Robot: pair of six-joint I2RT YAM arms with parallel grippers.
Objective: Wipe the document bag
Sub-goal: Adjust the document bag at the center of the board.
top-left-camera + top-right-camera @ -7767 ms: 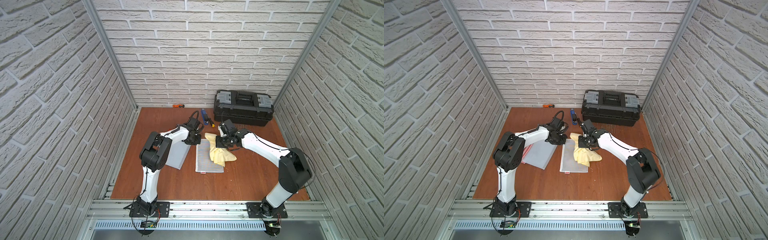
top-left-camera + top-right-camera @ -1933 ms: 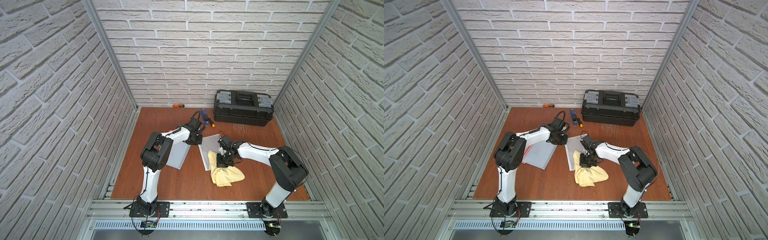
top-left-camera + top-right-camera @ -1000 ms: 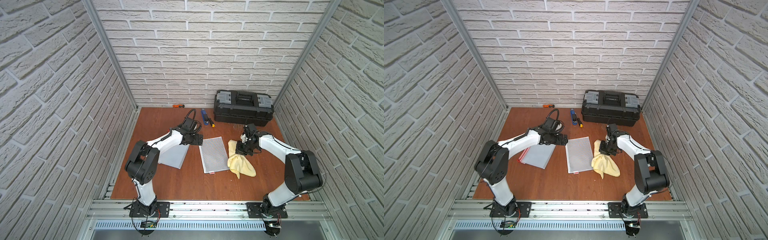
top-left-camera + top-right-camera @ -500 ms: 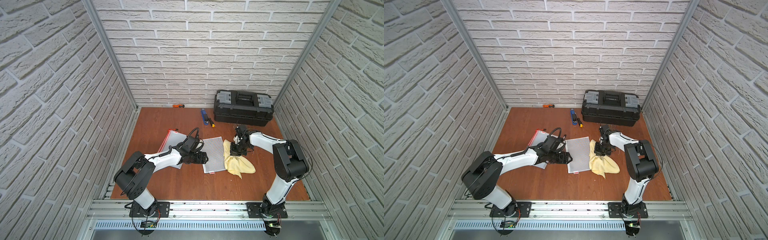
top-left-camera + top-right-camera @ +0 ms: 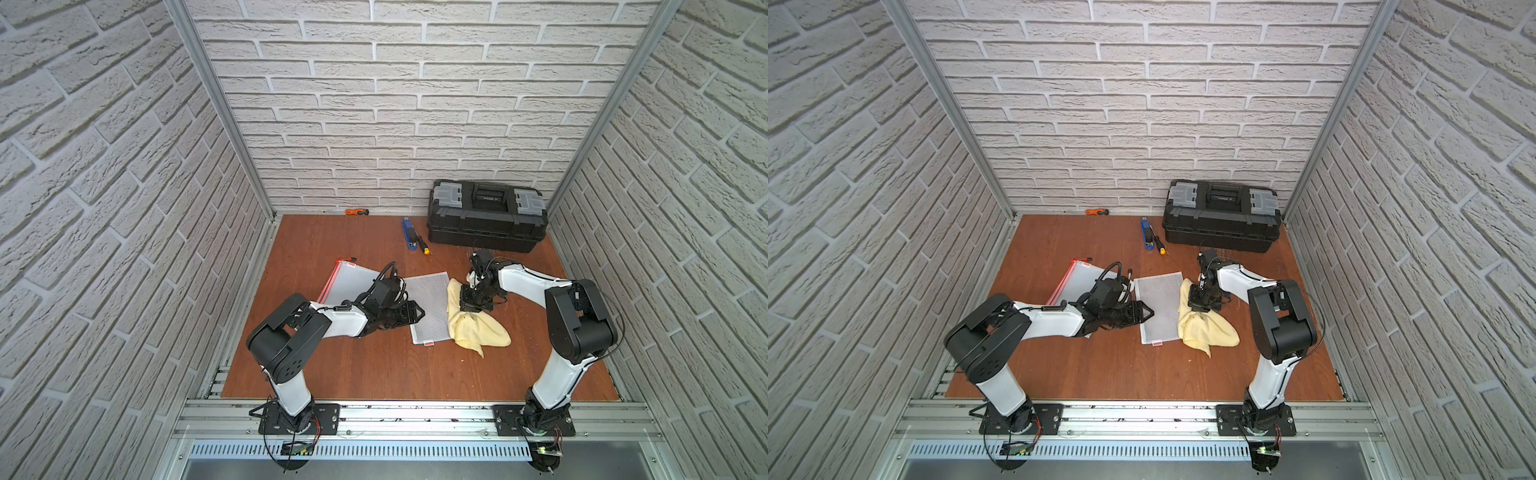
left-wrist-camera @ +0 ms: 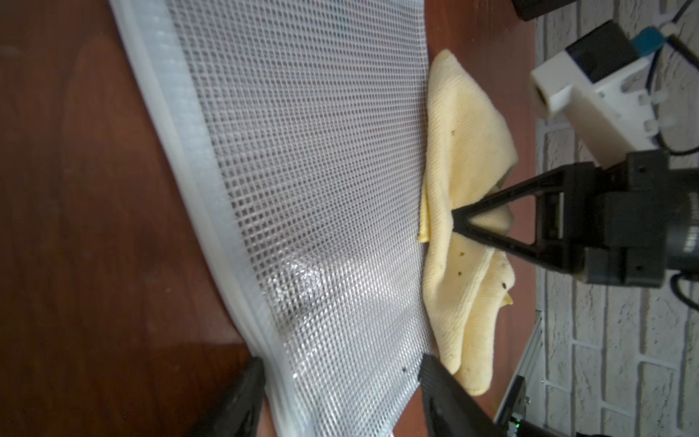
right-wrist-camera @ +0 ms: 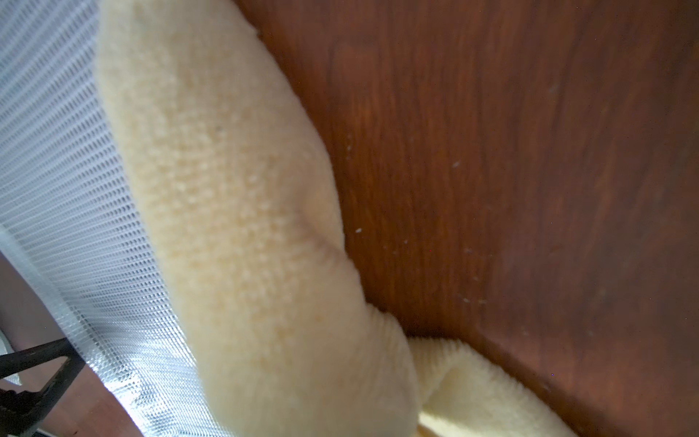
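Right gripper (image 5: 473, 302) pinched tight on yellow cloth (image 5: 478, 332). The cloth sits at 3 o'clock of the document bag (image 5: 430, 309), touching its edge. Left gripper (image 6: 340, 389) has jaws apart, straddling the bag's 9 o'clock edge. Bag lies flat mid-table (image 5: 374, 374); red-zip pouch (image 5: 349, 278) at its 10 o'clock.

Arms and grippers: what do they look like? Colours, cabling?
Left arm and right arm: white link shells, bulky black joint housings, thin black cables looping at the wrists. Left gripper and right gripper: black, with skeletal triangular fingers. No markings legible.
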